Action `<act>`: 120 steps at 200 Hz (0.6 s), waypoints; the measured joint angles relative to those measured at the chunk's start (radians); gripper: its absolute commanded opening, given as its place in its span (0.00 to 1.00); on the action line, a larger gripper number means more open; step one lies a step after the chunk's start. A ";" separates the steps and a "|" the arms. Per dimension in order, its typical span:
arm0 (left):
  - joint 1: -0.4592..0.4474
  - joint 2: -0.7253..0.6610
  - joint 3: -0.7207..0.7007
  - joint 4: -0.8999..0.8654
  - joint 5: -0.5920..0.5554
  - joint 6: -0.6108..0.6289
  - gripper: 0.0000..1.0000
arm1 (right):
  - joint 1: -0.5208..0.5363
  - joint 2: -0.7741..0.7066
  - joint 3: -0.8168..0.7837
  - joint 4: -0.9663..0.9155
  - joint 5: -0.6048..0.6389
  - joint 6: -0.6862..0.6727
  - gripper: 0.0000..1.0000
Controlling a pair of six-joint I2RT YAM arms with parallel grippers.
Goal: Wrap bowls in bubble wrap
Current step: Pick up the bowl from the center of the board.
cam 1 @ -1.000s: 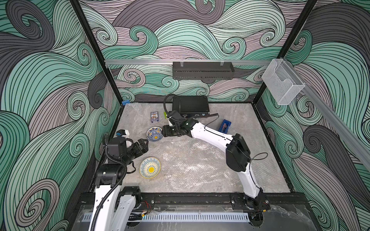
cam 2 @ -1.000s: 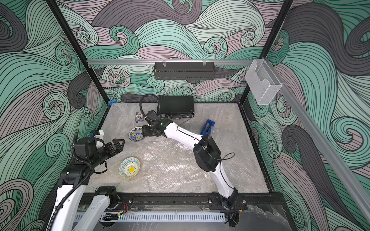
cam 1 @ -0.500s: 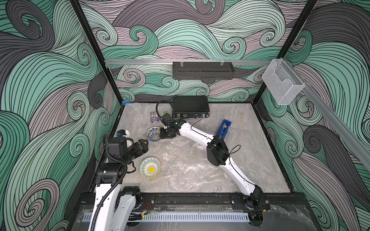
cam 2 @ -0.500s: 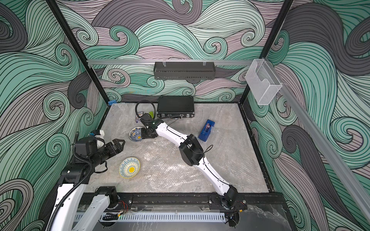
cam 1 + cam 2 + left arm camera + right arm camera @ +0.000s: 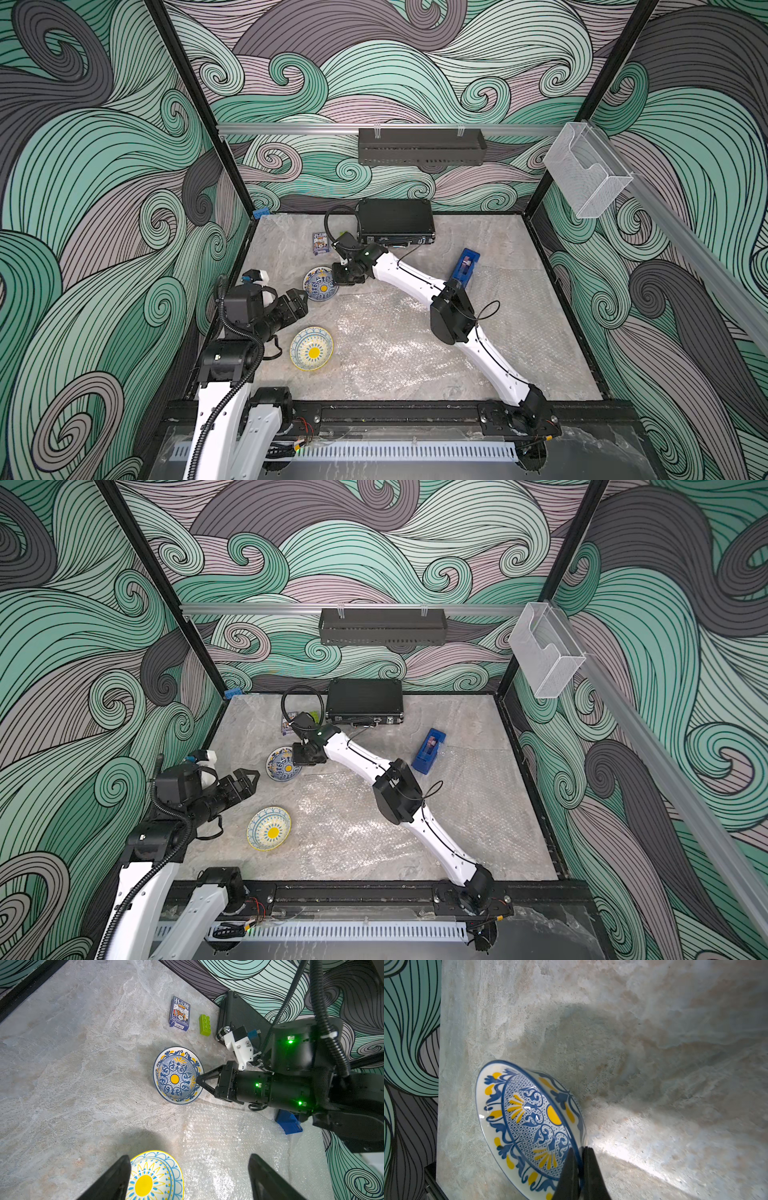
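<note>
Table [image 5: 490,237]: grey stone-look slab, filling the lower middle of both top views and carrying every item below.
Dark blue bowl [image 5: 320,284]: held tilted by its rim, left of centre in both top views, just off the far left corner of the bubble wrap [image 5: 399,345], with its blue scrollwork and yellow centre facing up.
Right gripper [image 5: 581,1164]: reaching in from the lower right of the top views and clamping tight on the dark blue bowl's rim. One of its fingers [image 5: 569,1172] is lying inside the rim and the other outside, with only the thin edge between them.
Cream bowl [image 5: 311,348]: sitting upright at lower left of centre, below the dark blue bowl in frame. It is lying just beside the bubble wrap's left edge; whether it is touching is not showing.
Bubble wrap: lying flat and crinkled across the middle and right of the table, passing under the right arm.
Left gripper [image 5: 245,780]: hovering at the left of the top views, level between the two bowls, with its jaws standing wide apart and gripping nothing.
Playing card box [image 5: 320,242]: lying flat above the dark blue bowl in frame.
Green brick [image 5: 204,1024]: lying between the playing card box and the black case [image 5: 395,220].
Black case: lying shut by the back wall, at upper centre.
Blue box [image 5: 465,268]: lying right of centre, at the bubble wrap's far edge.
</note>
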 measured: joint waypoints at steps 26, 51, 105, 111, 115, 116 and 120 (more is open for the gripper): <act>0.000 0.000 0.000 0.000 0.000 0.000 0.87 | -0.016 -0.167 -0.185 -0.028 0.001 -0.034 0.00; -0.001 -0.006 0.000 0.000 0.001 0.000 0.87 | -0.053 -0.448 -0.457 -0.037 0.015 -0.078 0.00; -0.003 -0.009 0.000 0.000 0.018 0.000 0.87 | -0.139 -0.974 -1.033 0.025 0.033 -0.136 0.00; -0.003 -0.009 0.000 0.000 0.019 0.000 0.87 | -0.142 -0.991 -1.077 0.032 0.032 -0.138 0.00; -0.003 -0.009 0.000 0.000 0.020 0.000 0.87 | -0.143 -0.998 -1.107 0.039 0.032 -0.141 0.00; -0.004 -0.009 0.000 0.000 0.020 0.000 0.87 | -0.143 -0.999 -1.111 0.039 0.031 -0.141 0.00; -0.004 -0.009 0.000 0.000 0.021 0.000 0.87 | -0.145 -1.005 -1.141 0.046 0.031 -0.141 0.00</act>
